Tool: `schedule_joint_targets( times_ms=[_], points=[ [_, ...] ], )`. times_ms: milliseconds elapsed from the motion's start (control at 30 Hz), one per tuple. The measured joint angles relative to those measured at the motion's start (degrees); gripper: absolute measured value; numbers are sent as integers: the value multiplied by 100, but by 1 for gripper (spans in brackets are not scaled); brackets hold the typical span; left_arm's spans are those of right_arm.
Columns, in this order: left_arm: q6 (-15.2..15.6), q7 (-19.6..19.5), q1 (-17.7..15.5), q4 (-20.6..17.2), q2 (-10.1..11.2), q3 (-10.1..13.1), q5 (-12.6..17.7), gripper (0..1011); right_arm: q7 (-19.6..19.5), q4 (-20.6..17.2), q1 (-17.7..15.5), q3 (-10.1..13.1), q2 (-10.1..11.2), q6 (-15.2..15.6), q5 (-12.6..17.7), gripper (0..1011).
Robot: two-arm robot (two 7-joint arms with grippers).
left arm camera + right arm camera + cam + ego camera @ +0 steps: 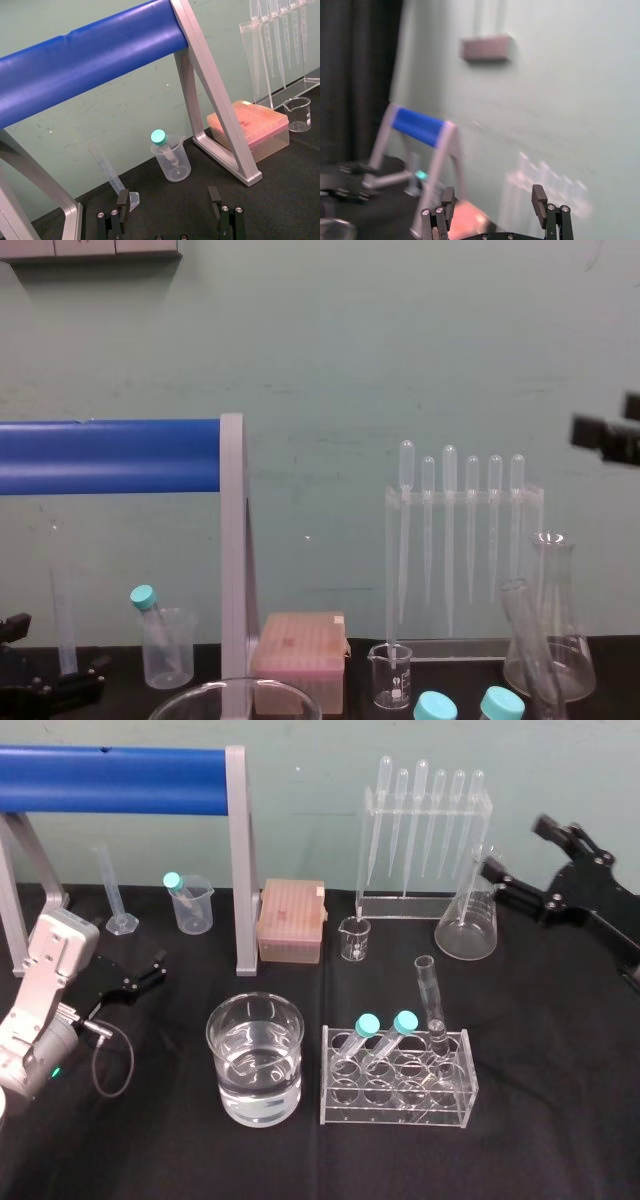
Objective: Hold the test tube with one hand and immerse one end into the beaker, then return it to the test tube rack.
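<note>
Test tube (pixel 432 998): we find it seated in the far-right slot of the test tube rack (pixel 398 1112), to the right of the beaker (pixel 254 1060). The slot keeps it standing, with its upper length free to grasp.
Axis: near vertical, top leaning slightly left; open rim up, closed end down.
Left gripper (pixel 158 968): low at near left, jaws spread, empty.
Right gripper (pixel 513 846): raised at far right, beside the conical flask (pixel 468 925), jaws spread, empty. We judge it the closer arm for the pick.

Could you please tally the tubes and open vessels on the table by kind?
Teal-capped tubes: 3
Uncapped test tube: 1
Beakers: 3
Conical flask: 1
Measuring cylinder: 1
Total: 9
</note>
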Motion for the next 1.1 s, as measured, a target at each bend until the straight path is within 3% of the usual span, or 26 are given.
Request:
schedule_joint_targets(
  times_ms=[67,200,400,633,1100],
  points=[
    [0,0,0,0,0,0,0,1000,-386,-16,-130,76,8,262,-147,1000],
    [0,0,0,0,0,0,0,1000,-761,106,-260,90,-60,716,-262,1000],
    [0,0,0,0,0,0,0,1000,-815,492,-264,-59,-282,1152,-291,1000],
    [0,0,0,0,1,0,0,1000,-659,808,-200,-173,-464,1320,-322,1000],
    [0,0,0,0,0,0,0,1000,-661,763,-204,-169,-436,1302,-312,1000]
  ],
)
